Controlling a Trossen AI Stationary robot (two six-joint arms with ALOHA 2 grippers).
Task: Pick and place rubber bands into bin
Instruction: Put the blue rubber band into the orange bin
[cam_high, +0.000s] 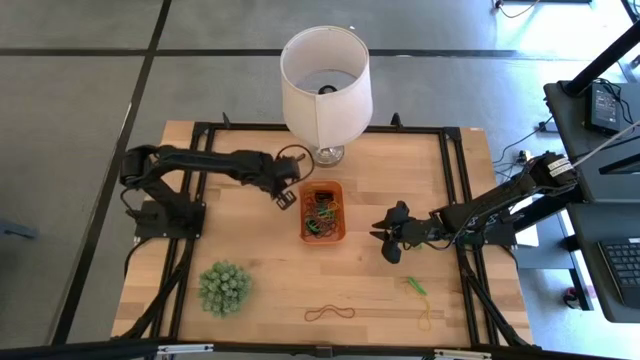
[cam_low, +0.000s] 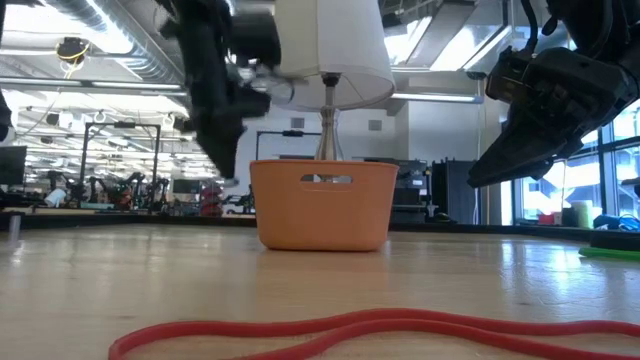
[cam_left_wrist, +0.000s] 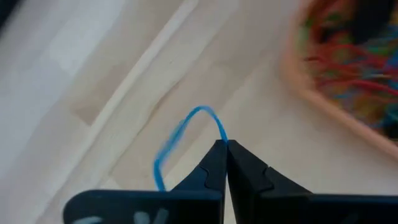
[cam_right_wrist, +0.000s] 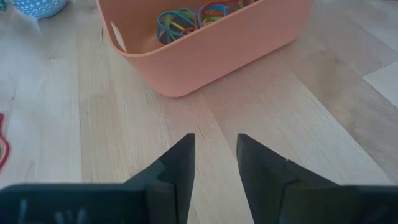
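The orange bin (cam_high: 305, 213) sits mid-table with several coloured rubber bands (cam_high: 321, 215) inside; the left wrist view shows it as the bin (cam_left_wrist: 323, 99). My left gripper (cam_high: 285, 197) hovers just left of it, shut on a blue rubber band (cam_left_wrist: 186, 127). My right gripper (cam_high: 385, 238) stands open right of the bin, its fingers apart over bare wood (cam_right_wrist: 214, 146). Loose bands lie flat on the near part of the table: a red-brown one (cam_high: 329, 313), a green one (cam_high: 415, 286) and a yellow one (cam_high: 425, 318). My left gripper pinches the blue band between its two fingertips (cam_left_wrist: 222, 142), at one point of the loop. The fingers slant downward from the table's left side. The rest of the band (cam_left_wrist: 165, 155) arches out from the tips and curves back beside one finger, clear of the table.
A white lamp (cam_high: 325, 85) stands at the far edge just behind the bin. A spiky green ball plant (cam_high: 224, 288) sits near left. Black frame rails (cam_high: 448, 170) run along the table's edges. Open wood lies between the bin and the loose bands.
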